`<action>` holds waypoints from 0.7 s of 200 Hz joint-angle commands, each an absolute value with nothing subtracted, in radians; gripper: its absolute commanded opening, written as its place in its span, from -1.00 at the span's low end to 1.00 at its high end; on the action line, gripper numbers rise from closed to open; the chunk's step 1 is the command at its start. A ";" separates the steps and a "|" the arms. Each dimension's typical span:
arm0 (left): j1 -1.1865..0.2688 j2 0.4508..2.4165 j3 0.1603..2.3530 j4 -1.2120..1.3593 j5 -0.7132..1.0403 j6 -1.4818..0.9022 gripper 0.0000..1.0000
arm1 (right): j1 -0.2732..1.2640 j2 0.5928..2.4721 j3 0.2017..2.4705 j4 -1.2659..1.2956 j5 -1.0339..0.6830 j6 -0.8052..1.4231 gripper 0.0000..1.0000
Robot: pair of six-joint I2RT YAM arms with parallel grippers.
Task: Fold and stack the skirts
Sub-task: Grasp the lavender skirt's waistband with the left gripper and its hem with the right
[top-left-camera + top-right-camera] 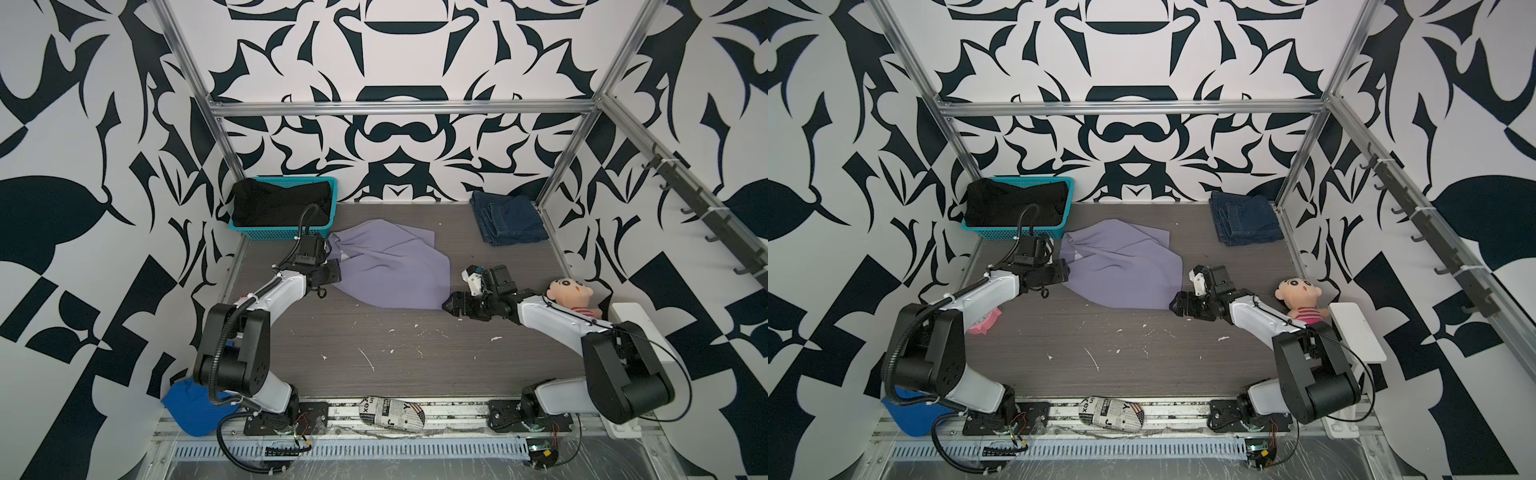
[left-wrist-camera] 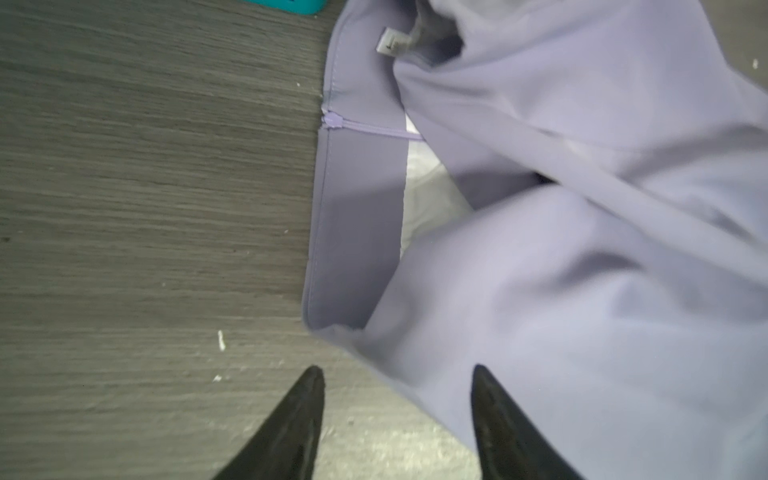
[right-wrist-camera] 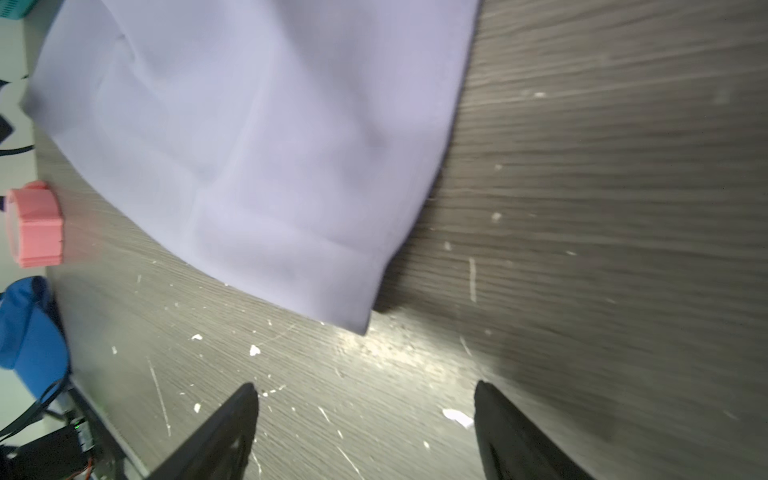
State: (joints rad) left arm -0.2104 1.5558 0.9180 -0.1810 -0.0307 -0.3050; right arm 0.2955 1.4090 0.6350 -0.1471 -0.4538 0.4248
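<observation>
While the denim skirt (image 1: pixel 509 222) lies folded at the desk's (image 1: pixel 415 365) far right corner, the lavender skirt (image 1: pixel 390 266) sprawls mid-desk and the black skirt (image 1: pixel 282 203) sits in the basket (image 1: pixel 286 237). Left fingers (image 2: pixel 291 424), apart, straddle the lavender waistband edge; right fingers (image 3: pixel 224 428), wide and empty, near its hem. I judge a third done.

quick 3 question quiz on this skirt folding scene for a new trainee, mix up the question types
1. True or false: the black skirt lies in the teal basket.
2. The denim skirt is: A) folded at the far right corner of the table; B) in the basket; C) under the lavender skirt.
3. Which gripper has one finger over the lavender skirt and the other over bare table?

Key: 1 true; 2 A; 3 the left gripper, jaws open.
</observation>
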 commanded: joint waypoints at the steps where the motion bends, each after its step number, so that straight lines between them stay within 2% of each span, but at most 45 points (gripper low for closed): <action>1: -0.196 1.580 0.922 -0.111 -0.003 -0.281 -0.09 | 0.314 1.439 0.647 -0.043 -0.530 0.436 0.67; 12: -0.195 1.599 0.927 -0.104 0.006 -0.273 -0.31 | 0.316 1.462 0.651 -0.015 -0.530 0.437 0.65; 26: -0.189 1.621 0.944 -0.115 0.016 -0.278 -0.46 | 0.316 1.500 0.660 0.019 -0.542 0.436 0.60; 52: -0.187 1.629 0.967 -0.135 0.029 -0.273 -0.76 | 0.323 1.554 0.679 0.076 -0.583 0.458 0.38; 66: -0.187 1.620 0.983 -0.173 0.040 -0.274 -0.99 | 0.328 1.556 0.688 0.084 -0.586 0.462 0.24; 81: -0.187 1.602 0.995 -0.210 0.057 -0.274 -1.00 | 0.328 1.544 0.692 0.086 -0.579 0.459 -0.10; 95: -0.186 1.572 0.995 -0.226 0.070 -0.283 -1.00 | 0.328 1.526 0.691 0.081 -0.567 0.453 -0.81; 100: -0.186 1.558 0.993 -0.228 0.073 -0.288 -1.00 | 0.328 1.519 0.692 0.078 -0.567 0.452 -0.99; 140: -0.181 1.437 0.977 -0.256 0.008 -0.319 -1.00 | 0.328 1.485 0.704 0.057 -0.571 0.445 -1.00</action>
State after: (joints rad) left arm -0.1898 1.5150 0.9722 -0.2131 0.0475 -0.2913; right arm 0.3225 1.5242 0.6632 0.0490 -0.5579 0.4568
